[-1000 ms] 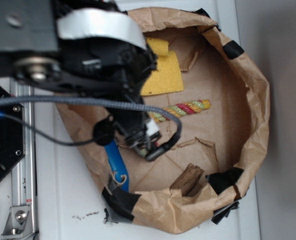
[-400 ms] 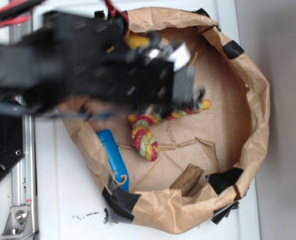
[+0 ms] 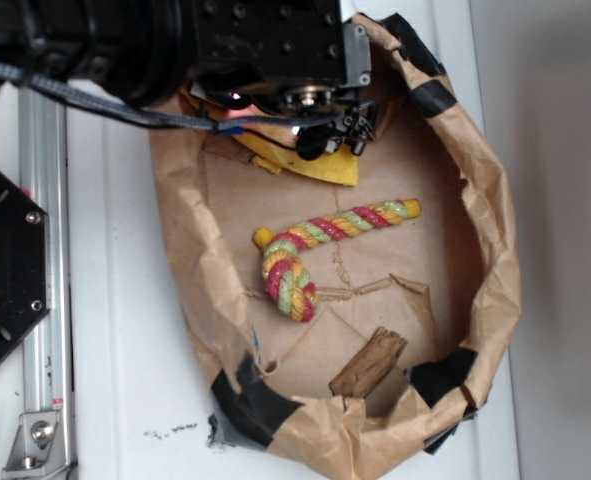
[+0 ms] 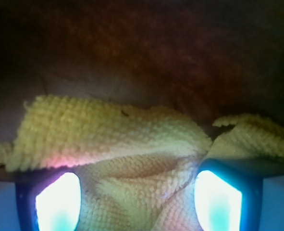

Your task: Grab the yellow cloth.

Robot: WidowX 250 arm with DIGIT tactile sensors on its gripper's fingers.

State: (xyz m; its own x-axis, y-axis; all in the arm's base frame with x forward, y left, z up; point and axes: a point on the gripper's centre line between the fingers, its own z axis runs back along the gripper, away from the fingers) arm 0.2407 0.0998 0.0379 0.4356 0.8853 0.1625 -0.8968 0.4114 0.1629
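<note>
**A:** ok so where's the yellow cloth sitting right now?

**B:** top end of the brown paper bag, the one lying open on the white desk. In the exterior view the black arm covers most of it, you only see a yellow edge poking out from under the arm, lying on the bag's floor.

**A:** and the gripper?

**B:** right over it. Wrist view is cloth in the lower half, rumpled and folded, with that nubby terry texture. The two fingers show as glowing blobs at the bottom corners, one each side.

**A:** so jaws open or what?

**B:** spread wide, with bunched-up cloth sitting between them. Can't tell if the pads are actually touching fabric, way too blown out.

**A:** other stuff in the bag?

**B:** red, green and yellow rope toy with a knot in the middle of the bag, well apart from the cloth. Brown wooden chunk near the bottom rim. Black tape patches along the bag's edge.
</note>
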